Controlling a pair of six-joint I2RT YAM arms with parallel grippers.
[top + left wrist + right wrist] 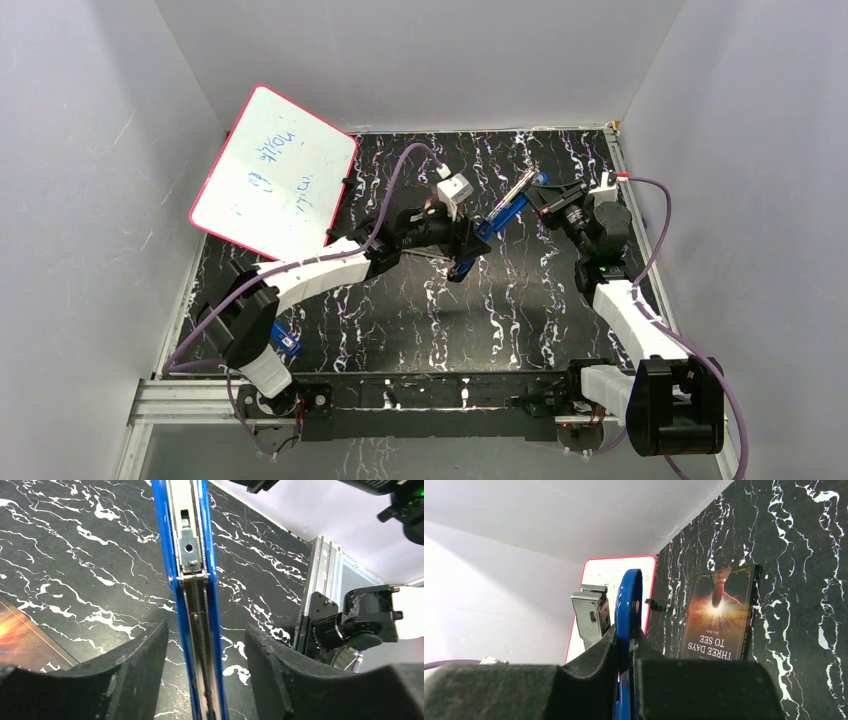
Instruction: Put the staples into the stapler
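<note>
**Right jaws clamping the stapler, left jaws standing apart around its open channel**

Jaws of the right gripper (pixel 624 632) are pressing together on the blue stapler (pixel 503 212), one black finger on each face of its rounded blue end, holding it off the table (pixel 400 320). Jaws of the left gripper (pixel 206 627) are standing apart, one finger (pixel 135 670) on each side of the stapler's long body, with a sliver of marbled table showing between each finger and the blue wall.

Seen from above, the stapler is hanging to the right of the whiteboard (pixel 275 175), slanting away from it toward the back wall, and both grippers are meeting there.

From the left wrist the stapler is showing as a narrow, opened trough: two bright blue side walls are enclosing a grey metal channel. A thin coiled spring (pixel 197 610) is running along the channel up to a small silvery pusher block (pixel 190 550) with a round hole. From the right wrist a chrome part (pixel 591 612) is standing just beside the blue end, on the whiteboard side.

Whether any staples are lying in the channel cannot be told.

A book (pixel 721 615) with an orange glow on its cover is lying flat to the right of the whiteboard.
</note>
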